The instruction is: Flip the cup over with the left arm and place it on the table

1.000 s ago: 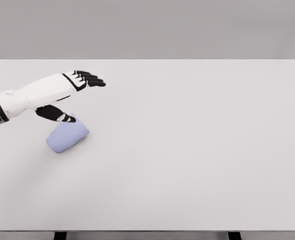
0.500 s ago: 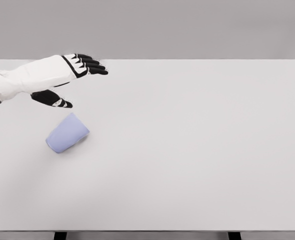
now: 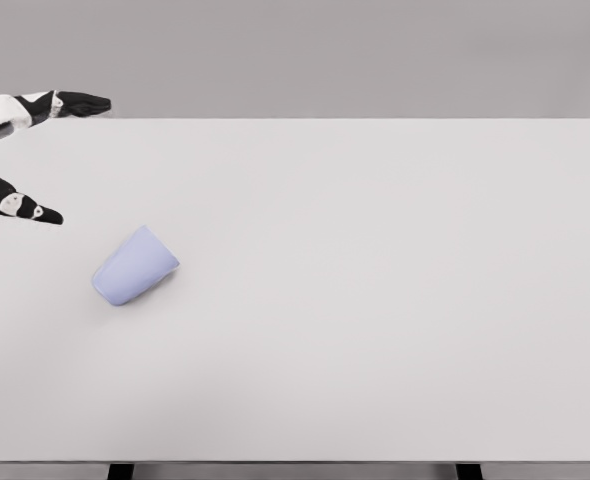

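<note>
Cup (image 3: 135, 265) handling is not under way at this moment: the left hand (image 3: 20, 160) has withdrawn over the last second from a position directly above and touching the cup to the far left edge of the view, where only its fingertips remain visible. The upper fingers (image 3: 75, 102) extend flat toward the right near the table's back edge, and the thumb (image 3: 20, 203) points right and slightly downward below them; the wide gap between the two shows the hand spread and holding nothing. The palm and forearm are outside the view. The cup has not moved during this retreat. It lies on its side on the table (image 3: 375, 300), in the left half, with its wide end toward the upper right and its narrow base toward the lower left, well apart from the thumb. In judgement, the flip is not achieved, since the cup is neither upright nor grasped, so the left arm would have to come back and take hold again. The right arm is not visible.
</note>
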Tool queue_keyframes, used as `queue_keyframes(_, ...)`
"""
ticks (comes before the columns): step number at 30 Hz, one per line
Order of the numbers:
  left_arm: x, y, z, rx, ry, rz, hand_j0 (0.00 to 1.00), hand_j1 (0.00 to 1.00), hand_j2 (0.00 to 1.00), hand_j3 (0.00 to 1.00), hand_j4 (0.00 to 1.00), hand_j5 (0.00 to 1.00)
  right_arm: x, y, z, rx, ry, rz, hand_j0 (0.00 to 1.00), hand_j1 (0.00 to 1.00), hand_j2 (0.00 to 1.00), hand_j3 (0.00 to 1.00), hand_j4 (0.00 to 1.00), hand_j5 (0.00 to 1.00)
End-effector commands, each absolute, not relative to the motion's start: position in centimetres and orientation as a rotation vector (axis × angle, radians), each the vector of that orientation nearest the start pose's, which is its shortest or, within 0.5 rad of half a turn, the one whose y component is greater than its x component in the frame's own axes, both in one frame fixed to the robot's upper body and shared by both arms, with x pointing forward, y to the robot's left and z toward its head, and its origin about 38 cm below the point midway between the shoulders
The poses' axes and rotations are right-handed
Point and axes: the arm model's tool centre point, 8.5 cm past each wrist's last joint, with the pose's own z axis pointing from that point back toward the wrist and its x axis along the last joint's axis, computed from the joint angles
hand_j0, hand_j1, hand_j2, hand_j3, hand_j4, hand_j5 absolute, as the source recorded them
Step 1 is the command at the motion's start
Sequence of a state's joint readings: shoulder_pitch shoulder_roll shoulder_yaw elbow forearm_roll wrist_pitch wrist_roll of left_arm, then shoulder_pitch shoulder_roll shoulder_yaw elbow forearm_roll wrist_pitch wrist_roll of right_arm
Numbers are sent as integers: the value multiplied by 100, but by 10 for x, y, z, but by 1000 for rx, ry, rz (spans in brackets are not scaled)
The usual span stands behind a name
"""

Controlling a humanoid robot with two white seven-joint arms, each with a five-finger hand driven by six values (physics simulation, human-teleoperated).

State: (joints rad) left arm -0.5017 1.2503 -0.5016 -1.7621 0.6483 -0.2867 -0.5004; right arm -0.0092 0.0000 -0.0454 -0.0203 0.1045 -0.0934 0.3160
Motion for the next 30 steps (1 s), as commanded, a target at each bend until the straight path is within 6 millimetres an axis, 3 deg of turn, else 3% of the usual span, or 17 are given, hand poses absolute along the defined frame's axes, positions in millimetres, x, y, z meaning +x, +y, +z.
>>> queue_keyframes(1,383,365,318,-139,-1602,-1068,100,100,100,100,100,100,20,-245,-260,229,-107,82,100,100,100,100,100,100)
queue_keyframes(5,377,357,264,-217,-1519,-979,100,100,100,100,100,100,21,-245,-260,231,-109,82,100,100,100,100,100,100)
queue_keyframes(8,372,350,241,-265,-1485,-948,100,100,100,100,100,100,21,-245,-260,229,-108,83,100,100,100,100,100,100)
queue_keyframes(18,366,347,213,-279,-1391,-918,100,100,100,100,100,100,20,-245,-260,229,-109,82,100,100,100,100,100,100)
queue_keyframes(30,361,338,194,-289,-1367,-929,100,100,100,100,100,100,21,-245,-260,229,-109,82,100,100,100,100,100,100)
